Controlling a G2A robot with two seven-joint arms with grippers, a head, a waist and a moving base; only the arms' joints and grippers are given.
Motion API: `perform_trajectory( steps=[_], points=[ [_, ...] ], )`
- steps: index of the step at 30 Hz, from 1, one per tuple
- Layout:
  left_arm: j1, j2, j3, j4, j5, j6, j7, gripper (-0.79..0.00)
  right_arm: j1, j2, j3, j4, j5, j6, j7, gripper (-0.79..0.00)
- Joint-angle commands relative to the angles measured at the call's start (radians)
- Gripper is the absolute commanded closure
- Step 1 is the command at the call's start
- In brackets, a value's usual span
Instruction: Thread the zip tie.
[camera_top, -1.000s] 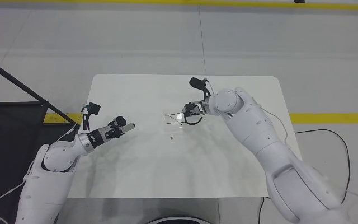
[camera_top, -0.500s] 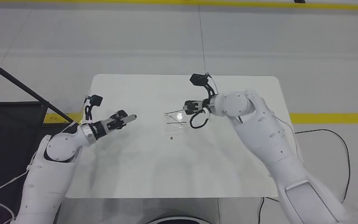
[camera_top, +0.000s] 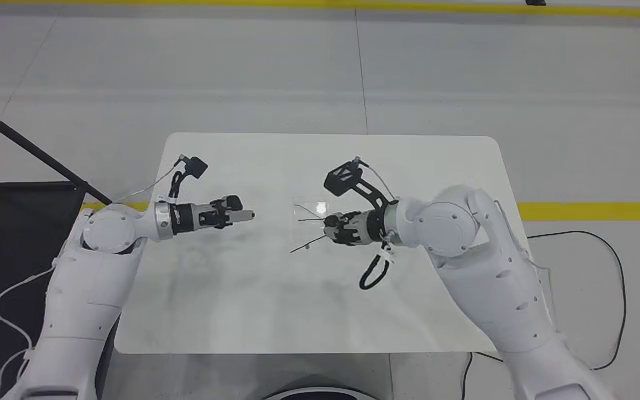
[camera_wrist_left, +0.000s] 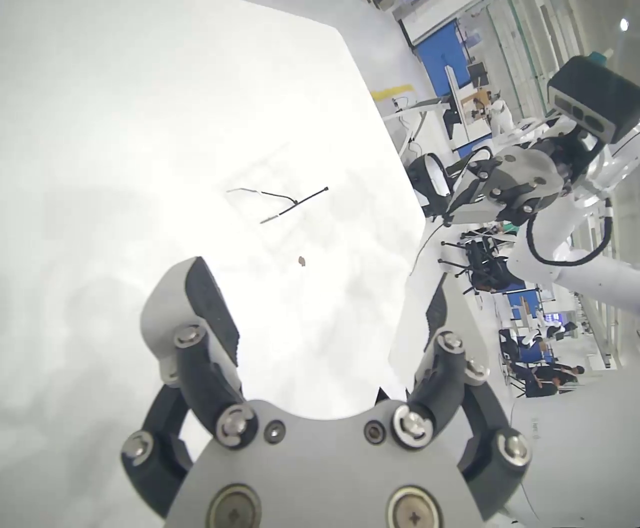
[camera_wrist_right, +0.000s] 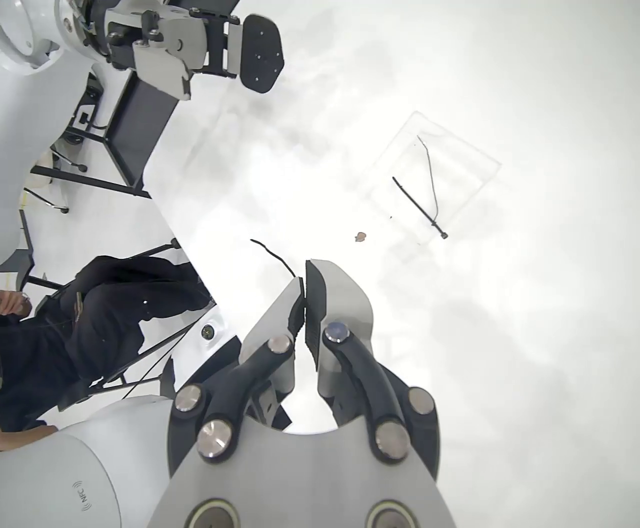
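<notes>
**A:** What's changed?

**B:** A second ago the right gripper (camera_wrist_right: 304, 280) was down at the clear tray (camera_wrist_right: 470, 155). Now it's up off the tray and pulled back toward the robot. Its fingers are pinched tight on a zip tie (camera_wrist_right: 272, 255).

**A:** Where's the tie sitting?

**B:** In the air above the table (camera_top: 420, 300). One end curls out past the fingertips toward the other arm. Too thin to tell whether that's the head or the tail.

**A:** Left side?

**B:** The left gripper (camera_wrist_left: 320, 282) has swung in toward the middle and now faces the right one, well apart. Fingers are spread wide with nothing in them.

**A:** So the pick is done?

**B:** My read is yes. Threading hasn't started. The left probably needs to take the free end so the tail can be lined up with the head.

**A:** Tray contents?

**B:** Two left, lying flat: a straight tie (camera_wrist_right: 417, 205) and a bent tie (camera_wrist_right: 431, 172), touching near one end. There's also a brown speck (camera_wrist_right: 360, 236) on the table just beside the tray, not in it.

**A:** Risk?

**B:** The strand is limp and curved, so I'd expect the end to wander.
</notes>
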Motion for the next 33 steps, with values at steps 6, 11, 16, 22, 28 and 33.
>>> perform_trajectory(
  steps=[6,11,16,22,28,33],
  points=[
    [0.001,0.000,0.000,-0.001,0.002,0.001,0.003,-0.785,0.001,0.000,-0.001,0.002,-0.003,0.000,-0.002,0.000],
    [0.007,0.000,0.002,-0.013,0.010,0.004,0.019,-0.785,-0.009,0.001,0.000,0.007,-0.024,0.014,-0.030,0.000],
    [-0.014,0.013,0.000,-0.022,0.034,-0.036,0.026,-0.785,0.008,0.004,-0.024,-0.012,-0.061,-0.021,0.013,0.000],
    [-0.086,0.039,0.109,-0.021,0.025,-0.029,0.019,-0.785,0.058,0.010,-0.067,-0.055,-0.090,-0.096,0.173,0.000],
    [-0.125,0.097,0.292,-0.069,-0.011,-0.093,0.082,-0.785,0.109,0.002,-0.115,-0.071,-0.082,-0.109,0.187,0.000],
    [-0.154,0.161,0.461,-0.112,-0.009,-0.224,0.213,-0.785,0.186,-0.018,-0.174,-0.041,-0.060,-0.098,0.185,0.000]
  ],
)
